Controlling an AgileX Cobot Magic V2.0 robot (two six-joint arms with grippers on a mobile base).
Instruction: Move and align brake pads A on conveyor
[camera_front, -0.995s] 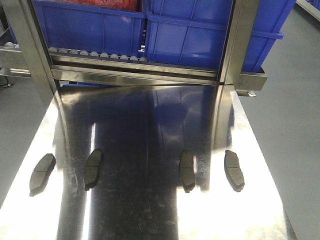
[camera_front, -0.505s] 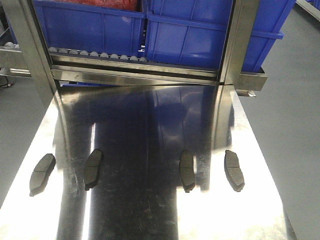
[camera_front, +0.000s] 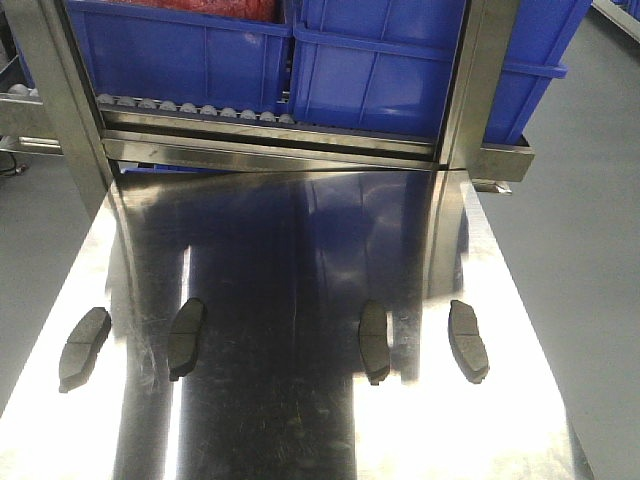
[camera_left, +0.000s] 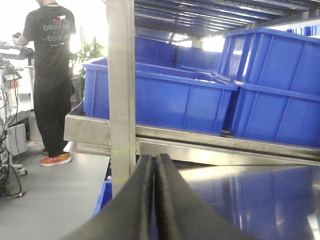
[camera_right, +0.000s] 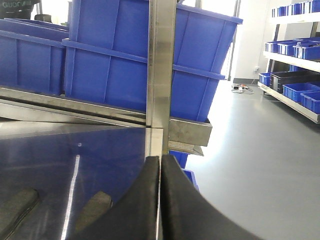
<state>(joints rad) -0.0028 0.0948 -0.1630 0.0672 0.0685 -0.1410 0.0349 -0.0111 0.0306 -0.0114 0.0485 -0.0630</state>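
Four brake pads A lie in a row across the near part of the shiny steel tabletop, two on the left and two on the right. The left gripper and right gripper each have their fingers pressed together, holding nothing. Blue bins stand at the far end.

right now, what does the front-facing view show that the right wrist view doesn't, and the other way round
Only the front-facing view: all four brake pads in a row on the steel tabletop, with no gripper in sight. Only the right wrist view: the right gripper, shut on nothing, and distant shelves of blue bins. Both: the stacked blue crates, a steel upright, the tabletop and two of the pads.
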